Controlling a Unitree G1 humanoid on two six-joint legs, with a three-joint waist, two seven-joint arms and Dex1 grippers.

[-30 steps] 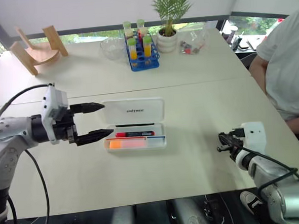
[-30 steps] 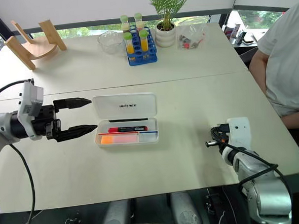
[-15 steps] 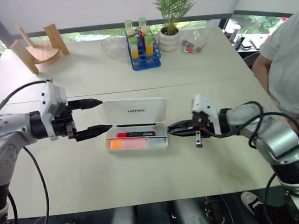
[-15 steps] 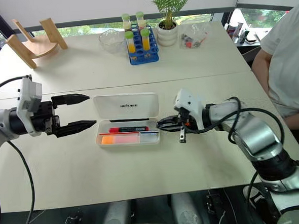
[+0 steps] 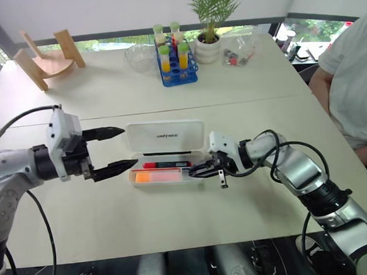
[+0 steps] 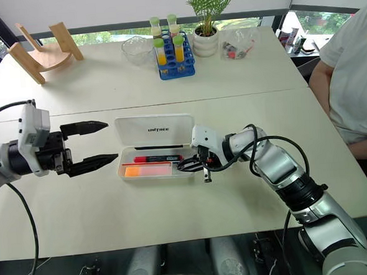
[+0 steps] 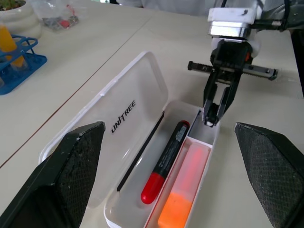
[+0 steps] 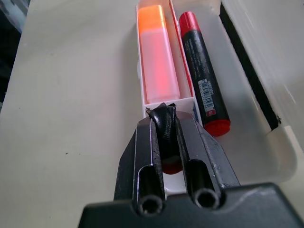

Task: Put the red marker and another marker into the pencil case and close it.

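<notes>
The pencil case point(image 5: 165, 137) lies open in the middle of the table, its white lid point(image 7: 118, 123) folded back. Inside lie the red marker point(image 5: 165, 165), red with a black section, and another marker point(image 5: 158, 176), a pale pink highlighter with an orange cap. My right gripper point(image 5: 195, 171) is shut, its tips over the small compartment at the case's right end point(image 8: 161, 114), just past the highlighter point(image 8: 156, 61) and beside the red marker point(image 8: 202, 80). My left gripper point(image 5: 129, 147) hovers open just left of the case, holding nothing.
At the back of the table stand a blue rack of tubes point(image 5: 176, 63), a glass bowl point(image 5: 138, 58), a potted plant point(image 5: 206, 24), a clear bag point(image 5: 237, 50) and a wooden stand point(image 5: 45, 59). A person in a white shirt point(image 5: 354, 77) sits at the right edge.
My right arm has swung from the table's front right edge over to the case's right end, gripper shut throughout. The left gripper has kept its place, open.
</notes>
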